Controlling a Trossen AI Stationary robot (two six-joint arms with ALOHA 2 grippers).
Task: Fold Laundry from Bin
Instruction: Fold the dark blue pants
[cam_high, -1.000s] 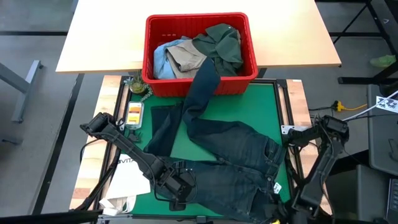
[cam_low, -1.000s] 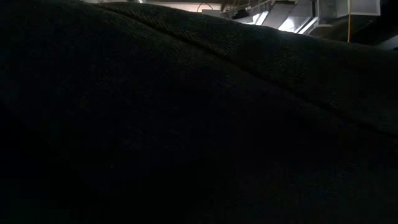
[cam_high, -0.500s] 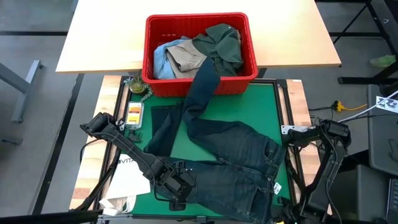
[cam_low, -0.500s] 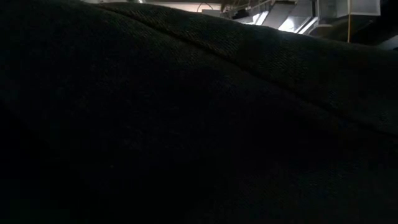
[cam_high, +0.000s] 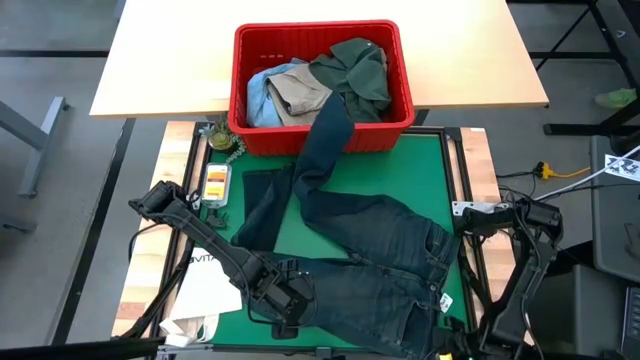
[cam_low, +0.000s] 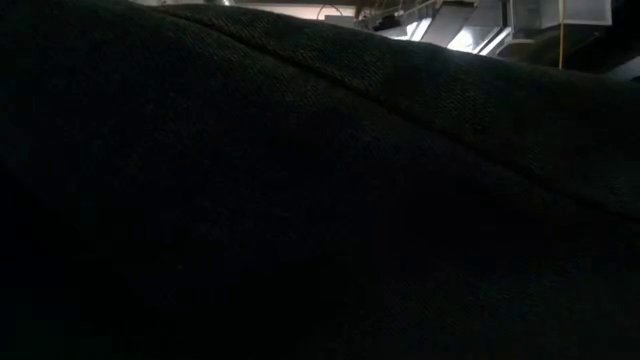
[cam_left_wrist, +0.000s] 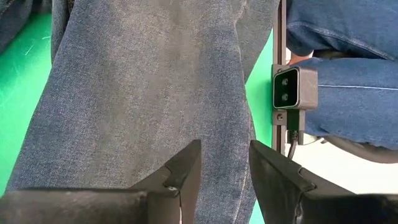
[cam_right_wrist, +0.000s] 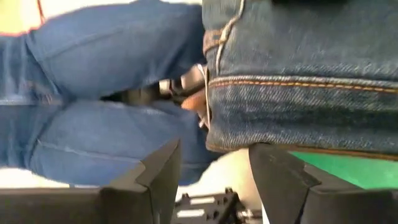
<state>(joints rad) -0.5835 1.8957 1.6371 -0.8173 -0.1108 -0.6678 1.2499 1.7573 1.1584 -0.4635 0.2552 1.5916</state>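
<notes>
Right arm has withdrawn slightly rightward; right gripper (cam_right_wrist: 211, 180) spread, apparently empty. Left gripper (cam_left_wrist: 222, 167) spread over trousers (cam_high: 370, 260); folding not begun.

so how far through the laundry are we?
Early. Done: the dark jeans are mostly out on the green mat, one leg still hanging over the bin. In hand: left gripper sits over the jeans, jaws apart; right gripper is by the waistband. Left: no fold made; green shirt, tan garment and light blue one remain binned.

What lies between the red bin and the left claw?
In the high view, the dark jeans stretch from the bin over the green mat to the left claw.
</notes>
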